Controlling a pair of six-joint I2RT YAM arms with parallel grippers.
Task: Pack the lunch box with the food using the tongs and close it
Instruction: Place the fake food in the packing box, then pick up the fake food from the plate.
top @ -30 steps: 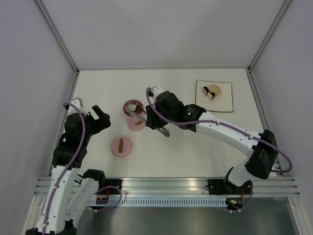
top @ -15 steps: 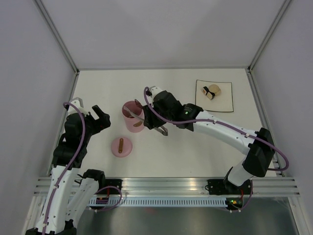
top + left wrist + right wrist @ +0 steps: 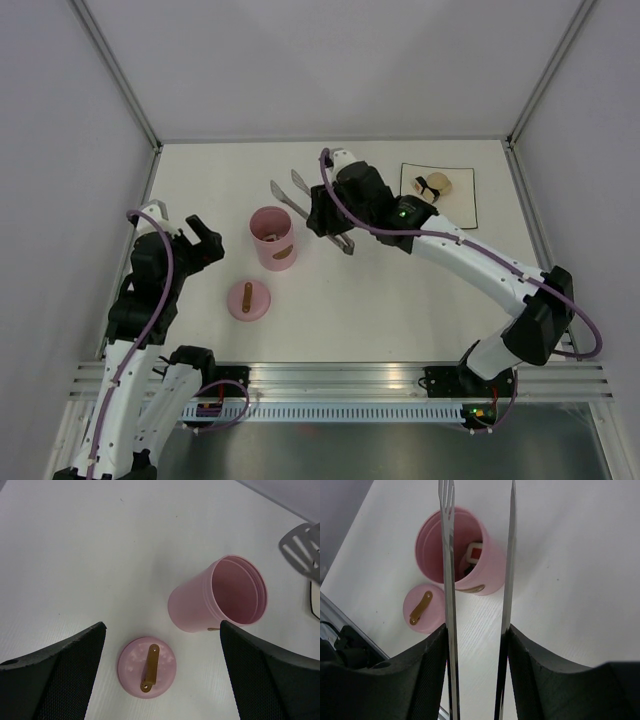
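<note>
The pink lunch box (image 3: pixel 271 236) stands open left of centre, seen from the side in the left wrist view (image 3: pixel 220 595). Inside it lies a white and dark piece of food (image 3: pixel 474 554). Its lid (image 3: pixel 248 299) rests handle-up on the table in front. My right gripper (image 3: pixel 332 222) is part open, holding the silvery tongs (image 3: pixel 288 192), whose two arms (image 3: pixel 447 580) stand spread with nothing between their tips, behind and right of the pot. More food (image 3: pixel 433 186) sits on the plate (image 3: pixel 458 212). My left gripper (image 3: pixel 200 238) is open above the lid (image 3: pixel 147 667).
The white dark-edged plate stands at the back right. Grey walls with metal posts enclose the table on three sides. A slotted metal rail runs along the near edge by the arm bases.
My right gripper has lifted the tongs out of the lunch box and moved them back and to the right. The tongs' arms have spread, leaving the food piece inside. The left arm has not moved.
</note>
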